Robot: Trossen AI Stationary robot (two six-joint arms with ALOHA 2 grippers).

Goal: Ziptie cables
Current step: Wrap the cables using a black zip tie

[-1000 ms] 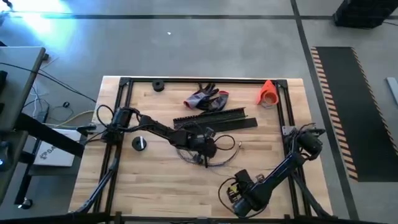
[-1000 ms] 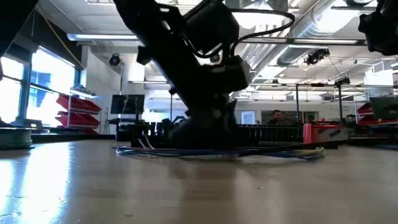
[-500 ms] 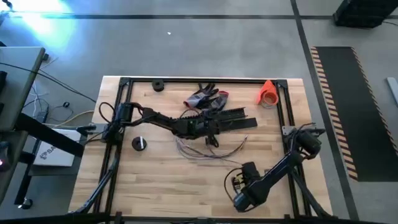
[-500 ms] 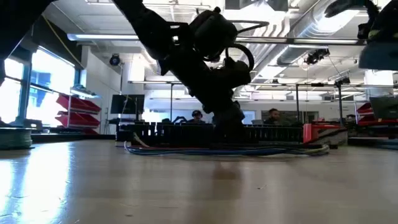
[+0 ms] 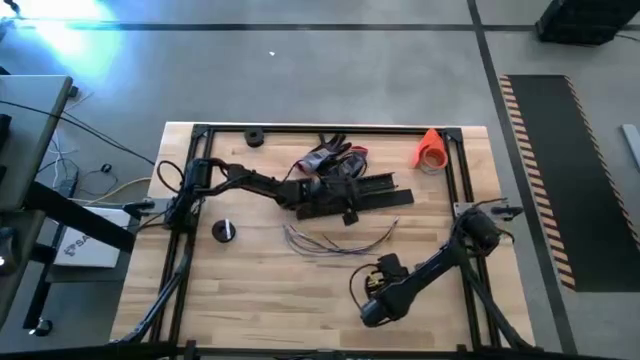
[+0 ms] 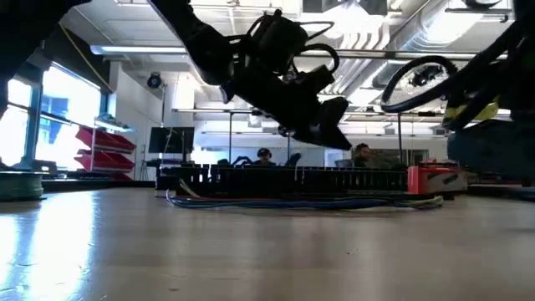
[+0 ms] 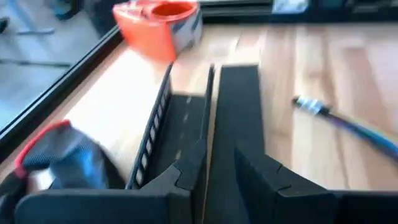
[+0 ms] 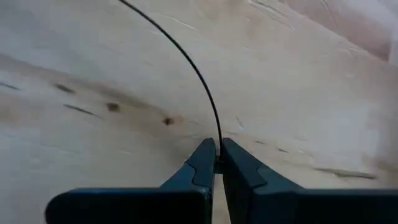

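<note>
At the middle of the table, just toward the near edge from the black slotted strips (image 5: pixel 350 192), the cables (image 5: pixel 335 241) lie loose and fanned in a shallow arc on the bare wood, touching neither arm, so you should judge the job barely begun: the wires are not gathered and no tie is around them. Taking the cables as your clock centre in the high view, the left gripper (image 5: pixel 347 214) hangs at about twelve o'clock, above the strips; its wrist view shows its fingers slightly apart with nothing between them, looking along the strips toward the orange tape roll (image 7: pixel 158 25), with the grey-and-red gloves (image 5: pixel 330 158) beside it. The right gripper (image 5: pixel 381 270) sits at about five o'clock, near the cables but apart from them, and in its wrist view its fingertips are pinched together on a thin black strand (image 8: pixel 186 62), apparently a zip tie. Still left for you: bunch the wires, loop the tie around them, thread it and cinch.
</note>
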